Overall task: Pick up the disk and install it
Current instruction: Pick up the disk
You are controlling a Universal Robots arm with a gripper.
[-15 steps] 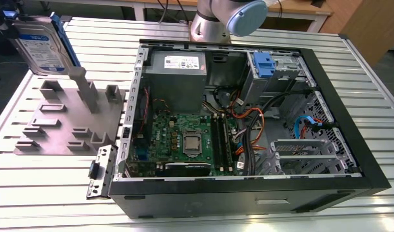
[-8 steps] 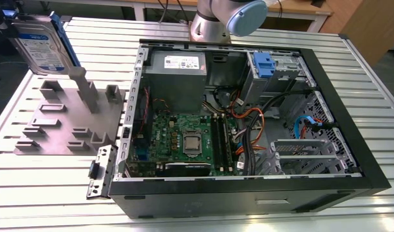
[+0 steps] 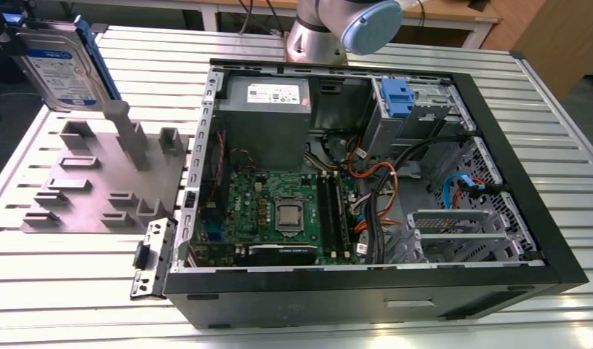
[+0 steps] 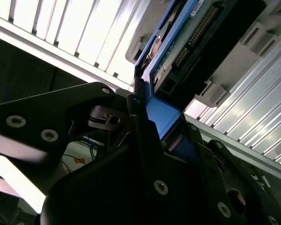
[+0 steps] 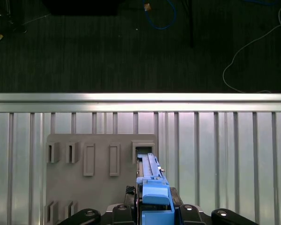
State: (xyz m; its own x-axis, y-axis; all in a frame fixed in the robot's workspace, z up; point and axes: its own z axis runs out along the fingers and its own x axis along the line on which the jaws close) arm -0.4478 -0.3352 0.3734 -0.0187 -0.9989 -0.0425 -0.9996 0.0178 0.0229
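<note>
Disk point(image 3: 62, 65) upright above grey rack point(image 3: 83, 196); we see gripper point(image 4: 163, 123) clamped on disk's blue frame edge, likely sparing label and circuit board.

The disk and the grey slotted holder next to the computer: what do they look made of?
The disk: silver-grey body with a dull sheen, likely metal; white label looks like paper; its glossy blue frame looks plastic; green circuit board underneath. The holder: even matte grey with moulded-looking blocks, probably plastic, though painted metal is possible.
</note>
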